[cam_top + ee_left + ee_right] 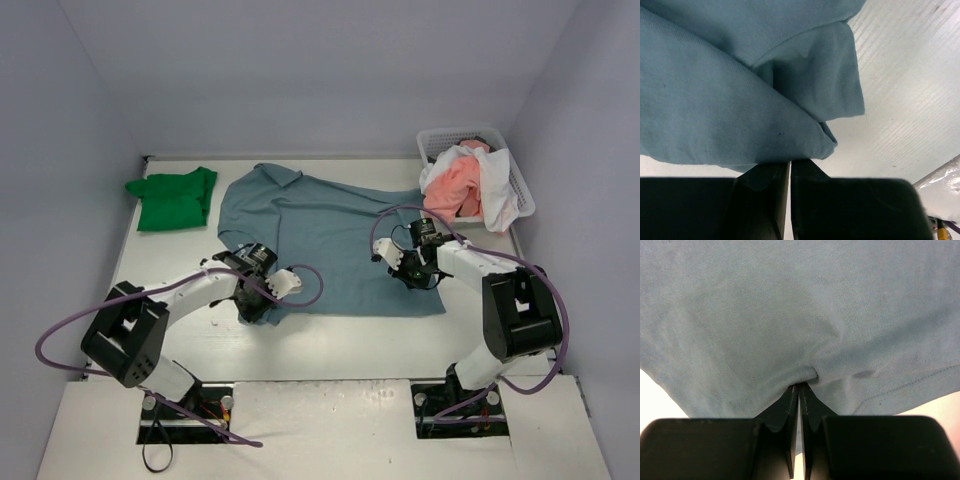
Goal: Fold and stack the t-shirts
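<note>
- Teal t-shirt (320,235) spread flat across the middle of the table (330,345), collar towards the far left, hem towards the right; long axis therefore across the table, side to side.
- Near long edge of the shirt closest to both arm bases, one gripper at each end of it.
- Left gripper (262,300) down at the near-left end, by the sleeve; in its wrist view (790,165) jaws pressed together with a folded lip of cloth right at the tips. Looks like a pinch, though with no pucker to prove it.
- Right gripper (415,272) down at the near-right end, close to the hem; in its wrist view (799,387) jaws clamped on the fabric, cloth gathered into a small pucker at the tips.
- Rest of the shirt lying away from both sets of jaws, towards the far wall.
- Both arms stretched low and forward, elbows bent, wrists tipped down to the table, fingers pointing inward at the cloth.
- Probably straightening the shirt: left gripper shifts the near-left sleeve while the right gripper holds the cloth still.
- Green t-shirt (172,200) folded at the far left, well apart.
- Pink t-shirt (455,185) and white t-shirt (497,190) heaped in the basket (455,135) at the far right, not yet folded.
</note>
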`<state>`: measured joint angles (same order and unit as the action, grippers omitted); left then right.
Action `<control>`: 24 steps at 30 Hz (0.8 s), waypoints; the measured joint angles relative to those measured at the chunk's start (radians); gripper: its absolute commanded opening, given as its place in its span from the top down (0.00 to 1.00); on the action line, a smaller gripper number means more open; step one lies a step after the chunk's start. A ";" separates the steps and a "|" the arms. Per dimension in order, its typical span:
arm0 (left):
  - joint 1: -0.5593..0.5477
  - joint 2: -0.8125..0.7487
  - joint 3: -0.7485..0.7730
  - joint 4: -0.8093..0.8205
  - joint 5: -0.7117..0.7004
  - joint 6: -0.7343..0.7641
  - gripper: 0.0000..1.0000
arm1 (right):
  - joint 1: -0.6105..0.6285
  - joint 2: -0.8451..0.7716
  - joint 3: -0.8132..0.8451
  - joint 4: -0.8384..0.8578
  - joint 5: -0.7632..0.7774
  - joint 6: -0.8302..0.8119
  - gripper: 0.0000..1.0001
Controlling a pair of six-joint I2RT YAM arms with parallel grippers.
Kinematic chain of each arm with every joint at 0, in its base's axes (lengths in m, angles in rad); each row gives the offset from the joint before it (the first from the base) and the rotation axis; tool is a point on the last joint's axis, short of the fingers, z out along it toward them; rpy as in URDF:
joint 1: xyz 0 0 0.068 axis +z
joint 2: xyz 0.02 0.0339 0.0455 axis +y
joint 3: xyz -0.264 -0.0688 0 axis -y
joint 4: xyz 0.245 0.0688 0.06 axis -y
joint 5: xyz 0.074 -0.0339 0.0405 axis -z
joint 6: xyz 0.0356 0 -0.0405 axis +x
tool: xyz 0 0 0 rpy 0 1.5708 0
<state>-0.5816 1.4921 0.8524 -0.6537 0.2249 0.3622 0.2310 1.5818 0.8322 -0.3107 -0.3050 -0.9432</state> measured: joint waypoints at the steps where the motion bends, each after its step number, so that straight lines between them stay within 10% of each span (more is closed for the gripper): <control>1: 0.000 -0.001 0.000 -0.002 0.005 0.000 1.00 | 0.000 0.000 0.000 0.000 0.000 0.000 0.98; 14: 0.013 -0.059 0.415 -0.341 0.426 0.112 1.00 | 0.000 0.016 0.016 -0.011 -0.032 0.004 0.98; 24: 0.013 -0.050 0.458 -0.473 0.696 0.142 1.00 | 0.000 0.018 0.020 -0.015 -0.045 0.009 0.98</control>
<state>-0.5682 1.4422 1.3102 -1.1267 0.9207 0.5045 0.2310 1.5997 0.8524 -0.3260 -0.3496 -0.9344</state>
